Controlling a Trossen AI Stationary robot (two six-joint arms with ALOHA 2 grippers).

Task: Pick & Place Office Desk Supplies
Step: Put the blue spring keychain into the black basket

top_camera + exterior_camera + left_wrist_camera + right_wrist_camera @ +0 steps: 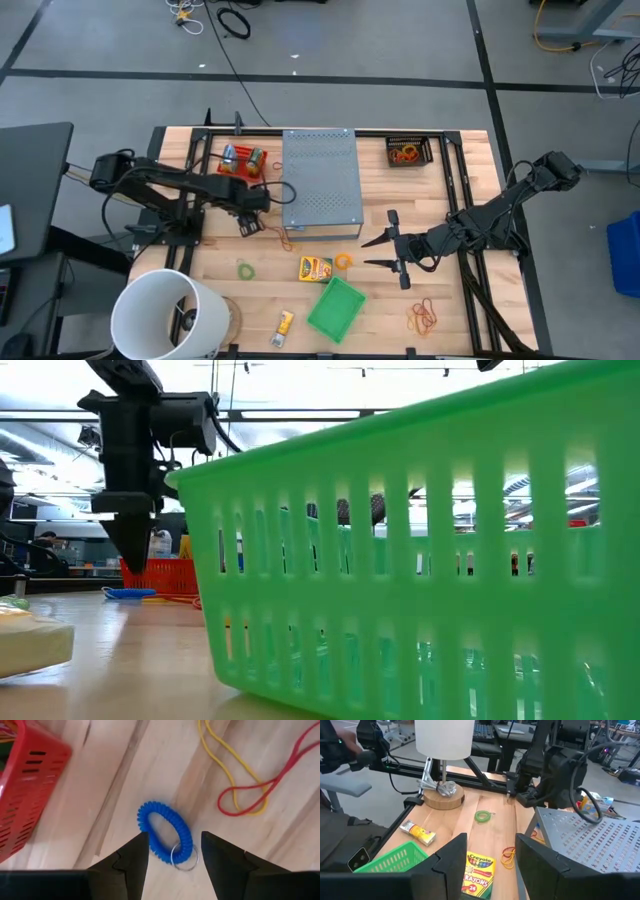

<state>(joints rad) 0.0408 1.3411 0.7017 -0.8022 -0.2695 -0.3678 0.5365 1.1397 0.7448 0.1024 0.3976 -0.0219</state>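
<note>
A blue coiled wrist band with a metal key ring [165,836] lies flat on the wooden table next to a red basket [25,795]. My left gripper [174,836] hangs open just above it, pointing down, one finger on each side, touching nothing. A yellow and a red rubber band [242,785] lie beyond it. In the low view this gripper [128,545] hangs over the blue band [128,593]. My right gripper [372,253] is open and held level above a crayon box [477,872] and orange rubber bands [509,857].
A grey perforated box [320,180] stands at the table's middle back and a white lamp [165,315] at the near left. A green basket [335,305], a green coil [246,269], a yellow packet [284,323], loose bands [425,317] and a black basket [408,152] are spread around.
</note>
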